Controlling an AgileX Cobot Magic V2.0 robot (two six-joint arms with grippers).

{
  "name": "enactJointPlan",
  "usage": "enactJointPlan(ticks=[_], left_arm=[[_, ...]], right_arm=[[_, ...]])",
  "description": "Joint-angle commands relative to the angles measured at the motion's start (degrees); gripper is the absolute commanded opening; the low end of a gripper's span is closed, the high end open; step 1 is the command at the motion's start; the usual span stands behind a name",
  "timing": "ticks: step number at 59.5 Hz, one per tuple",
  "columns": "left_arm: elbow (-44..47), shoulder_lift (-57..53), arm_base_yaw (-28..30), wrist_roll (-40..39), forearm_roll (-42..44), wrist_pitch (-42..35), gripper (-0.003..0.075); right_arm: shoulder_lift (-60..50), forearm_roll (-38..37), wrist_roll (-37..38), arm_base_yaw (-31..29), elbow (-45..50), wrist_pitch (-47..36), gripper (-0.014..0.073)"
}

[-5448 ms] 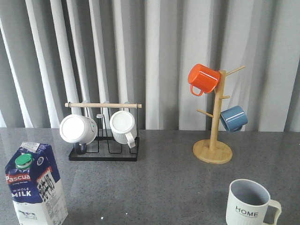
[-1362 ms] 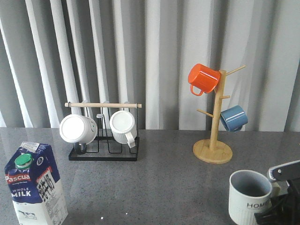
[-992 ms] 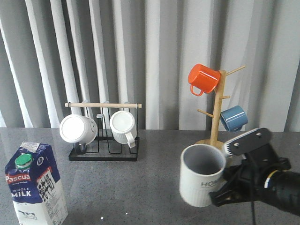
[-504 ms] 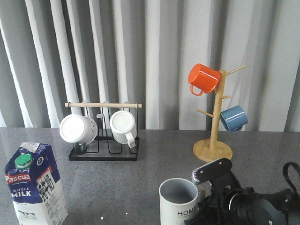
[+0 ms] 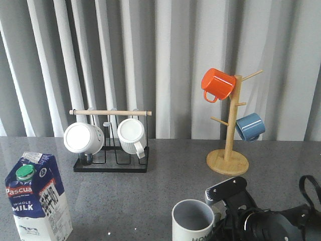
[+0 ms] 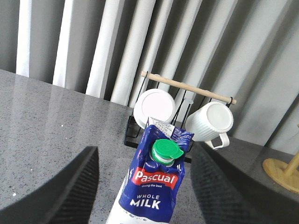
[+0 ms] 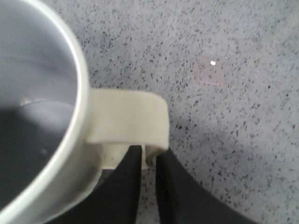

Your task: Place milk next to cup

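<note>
Up close, right gripper pinches the cup handle; left gripper open, clear of milk.

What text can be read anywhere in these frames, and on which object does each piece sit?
"Pascual" – red band on the milk, under its green cap.
"WHOLE MILK" – white lettering below that band, same carton.
"HOM" – partial black lettering on the cup, cut off by the front view's lower edge.
Printed sticker on the carton's top flap, and the side-panel print: too small to read.
No lettering shows on the other mugs, racks or grippers.
</note>
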Motion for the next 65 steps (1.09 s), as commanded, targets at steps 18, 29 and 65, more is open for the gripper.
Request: enactJointPlan(ticks=[18, 29, 65], left_arm=[[-2.1, 0.3, -0.1, -0.1, 0.1, -2.8, 0.0429], [-2.1, 0.3, -0.1, -0.1, 0.1, -2.7, 0.0429], [-2.1, 0.3, -0.1, -0.1, 0.1, -1.7, 0.0429]], right_arm=[[-2.3, 0.1, 2.3, -0.2, -1.9, 1.0, 0.042], [-4.8, 0.0, 2.4, -0.2, -1.9, 1.3, 0.042], [-31.3, -0.4, 1.1, -0.2, -1.5, 25.2, 0.0267]])
